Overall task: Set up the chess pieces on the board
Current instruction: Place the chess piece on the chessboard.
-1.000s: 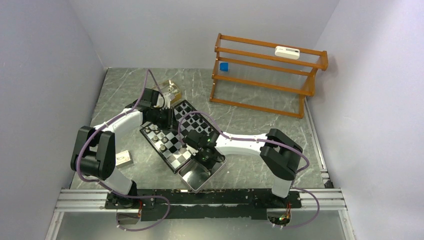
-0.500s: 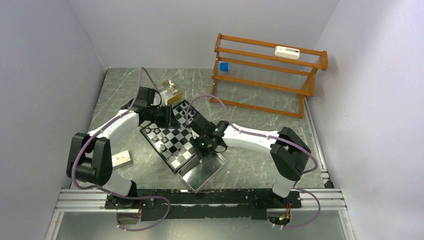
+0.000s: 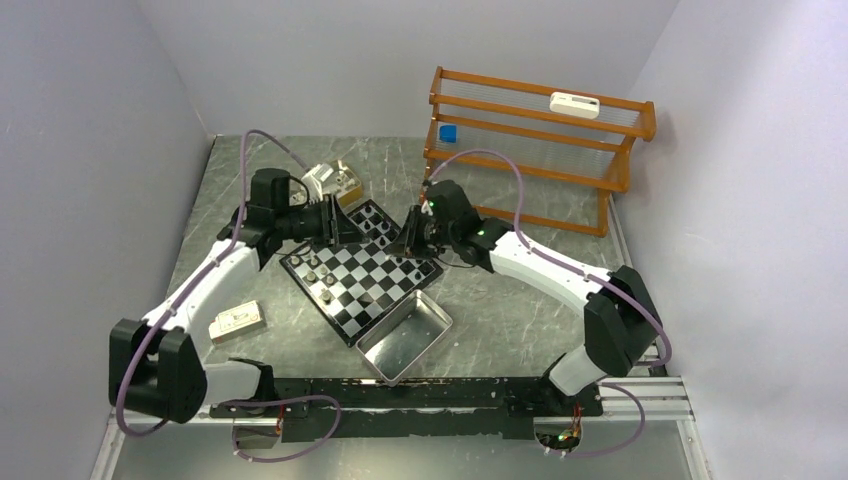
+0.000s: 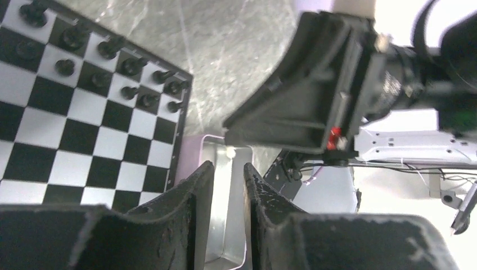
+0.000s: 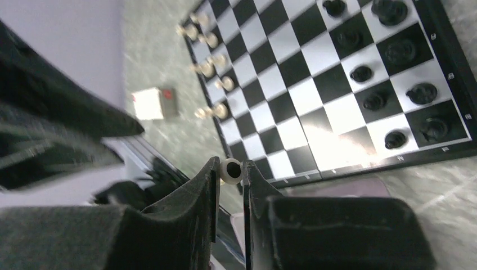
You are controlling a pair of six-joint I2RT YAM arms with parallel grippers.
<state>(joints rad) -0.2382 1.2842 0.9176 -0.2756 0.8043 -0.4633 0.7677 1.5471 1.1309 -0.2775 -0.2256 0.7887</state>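
Observation:
The board [image 3: 362, 278] lies slanted mid-table. Black chess pieces [image 4: 115, 67] fill its far corner, and pale chess pieces [image 5: 209, 68] line the opposite side. My right gripper [image 5: 229, 164] is shut on a small cream chess piece [image 5: 230, 171], pinched at the fingertips with its hollow base facing the camera. From above, the right gripper [image 3: 408, 243] hovers over the board's far right edge beside the black pieces. My left gripper [image 3: 338, 227] hangs over the far left edge. In its wrist view, the left gripper [image 4: 228, 166] is narrowly open with nothing between the fingers.
A shiny metal tray [image 3: 404, 335] sits against the board's near corner. A gold-coloured box [image 3: 338, 180] stands behind the left gripper. A small white box [image 3: 237, 320] lies at the left. A wooden rack [image 3: 535, 150] occupies the back right. The two wrists are close together above the board.
The right arm swung from over the tray up to the board's far right edge, carrying the cream piece. The left arm rose almost straight up, its jaws parting slightly.

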